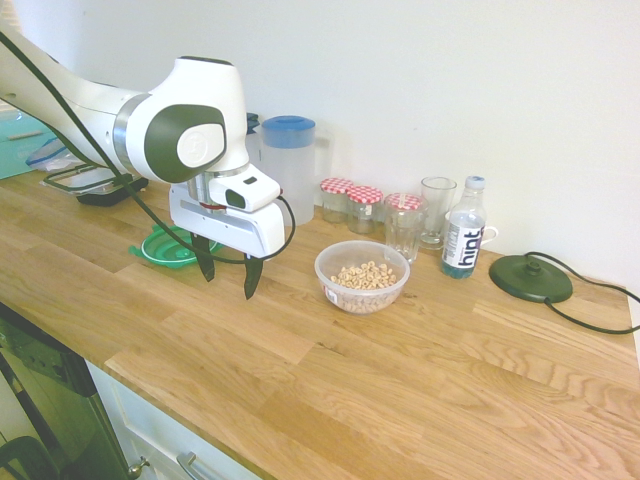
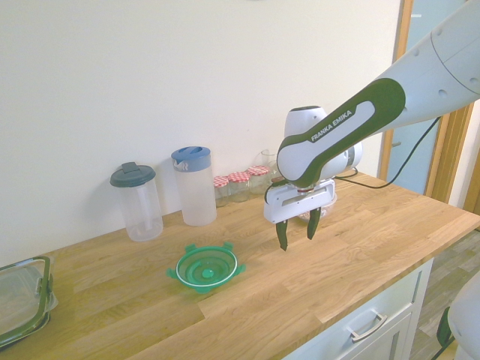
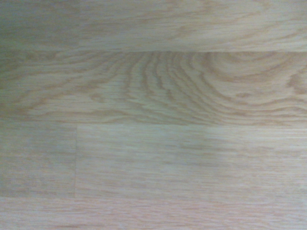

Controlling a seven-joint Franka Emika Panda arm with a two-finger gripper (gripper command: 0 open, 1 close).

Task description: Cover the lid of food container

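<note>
The gripper (image 1: 227,267) hangs over bare wooden counter (image 1: 420,360), fingers spread and empty, between the lid (image 1: 170,246) and the food container (image 1: 362,277). In the first exterior view the lid lies to its left, partly hidden behind the fingers, and the container stands to its right, near the front of a row of jars and glasses along the far wall. The wrist view shows only wood grain, so neither item sits directly beneath the hand.

The step in hand appears to be reaching for the lid. It looks best done by moving across to the lid, lowering until the fingers straddle one edge, and closing on the rim between two tabs, since the lid lies flat and offers little height to grasp. A level carry to the container would then let it seat squarely.

The lid (image 2: 206,267) is round green plastic, ridged in concentric rings, with snap tabs jutting from its edge. The container is a clear, thin-walled round bowl holding pale cereal rings, with a small label on its side. The counter is smooth oak-toned planking with visible seams, on which a light lid may slide when nudged.
</note>
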